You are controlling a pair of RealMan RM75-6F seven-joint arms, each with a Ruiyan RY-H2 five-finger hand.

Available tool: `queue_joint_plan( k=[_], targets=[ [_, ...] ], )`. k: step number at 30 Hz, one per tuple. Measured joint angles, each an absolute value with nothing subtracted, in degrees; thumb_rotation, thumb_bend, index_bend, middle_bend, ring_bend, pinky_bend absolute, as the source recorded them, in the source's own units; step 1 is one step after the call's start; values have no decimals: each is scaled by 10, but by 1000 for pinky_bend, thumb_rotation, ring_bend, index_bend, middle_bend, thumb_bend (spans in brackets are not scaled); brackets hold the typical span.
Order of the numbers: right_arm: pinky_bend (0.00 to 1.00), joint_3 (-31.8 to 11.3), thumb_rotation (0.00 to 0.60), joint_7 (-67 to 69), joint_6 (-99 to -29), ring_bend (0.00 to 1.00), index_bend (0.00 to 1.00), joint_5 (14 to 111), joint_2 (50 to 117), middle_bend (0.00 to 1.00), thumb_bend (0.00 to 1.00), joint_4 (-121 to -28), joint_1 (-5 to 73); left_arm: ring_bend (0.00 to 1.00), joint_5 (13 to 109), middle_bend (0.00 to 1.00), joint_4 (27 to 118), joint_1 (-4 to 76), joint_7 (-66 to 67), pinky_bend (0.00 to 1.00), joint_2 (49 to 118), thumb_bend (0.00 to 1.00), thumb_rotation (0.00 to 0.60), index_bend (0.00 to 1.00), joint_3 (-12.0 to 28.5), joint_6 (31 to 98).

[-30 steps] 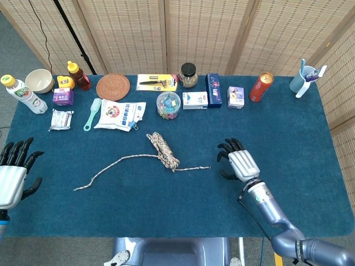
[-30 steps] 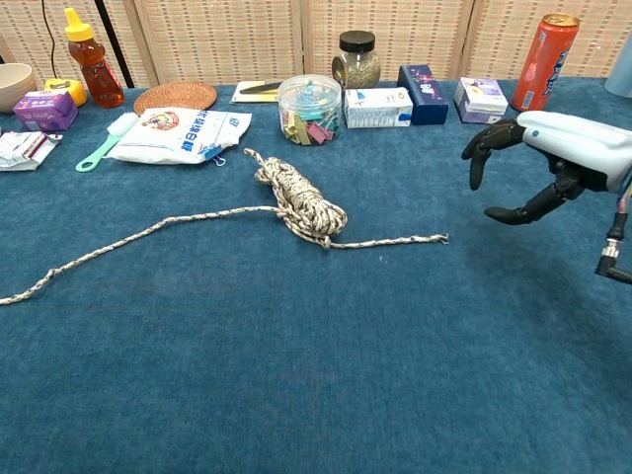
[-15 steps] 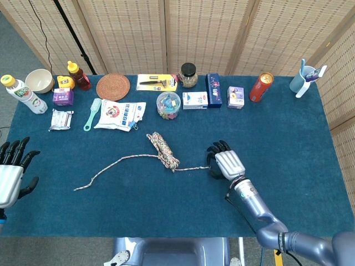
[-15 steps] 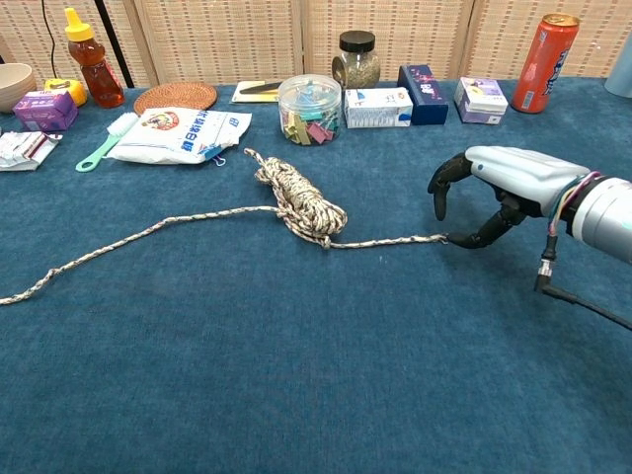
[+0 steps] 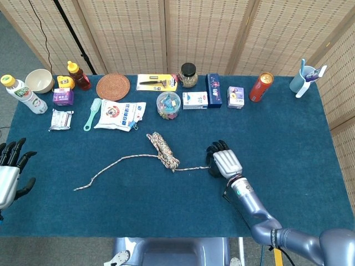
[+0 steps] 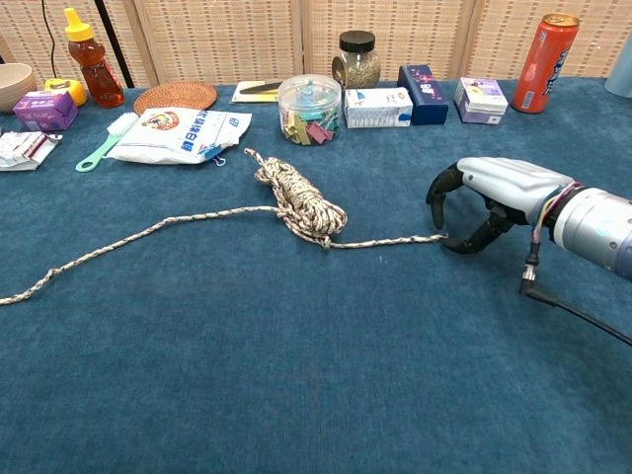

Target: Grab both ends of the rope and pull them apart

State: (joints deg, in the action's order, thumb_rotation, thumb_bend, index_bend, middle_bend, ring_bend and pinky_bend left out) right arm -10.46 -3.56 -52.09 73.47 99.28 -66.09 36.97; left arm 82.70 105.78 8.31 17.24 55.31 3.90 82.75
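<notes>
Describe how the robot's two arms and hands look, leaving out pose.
The right hand has a silver-white back shell and black fingers, on a metallic grey-blue forearm with thin coloured wires at the wrist and a black cable trailing. The left hand shows the same white shell and black fingers.

Right robot hand (image 6: 481,200) low, fingers curled apart, left robot hand (image 5: 9,176) spread

Bright even overhead light, soft faint shadows, both views sharp, no glare, colours clear
</notes>
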Motion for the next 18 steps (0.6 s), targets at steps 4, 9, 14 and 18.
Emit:
queue_joint_plan(
  k=[4,9,14,18],
  targets=[
    [28,-104,600,-34,-522,134,522,735,996,267,381,-656,371,30,827,42,1057,83,171,15,553,274,600,236,39,828],
    [28,-103,600,-31,-523,140,528,736,1001,271,382,-649,374,30,827,42,1056,82,171,15,552,275,600,236,39,830],
    [29,-101,600,-30,-523,140,530,736,1005,271,382,-644,375,29,827,42,1056,80,170,15,550,275,600,235,40,836],
    [17,-100,600,-28,-526,140,532,737,1006,271,382,-642,374,29,827,42,1057,80,168,10,550,275,600,236,40,838]
  ],
)
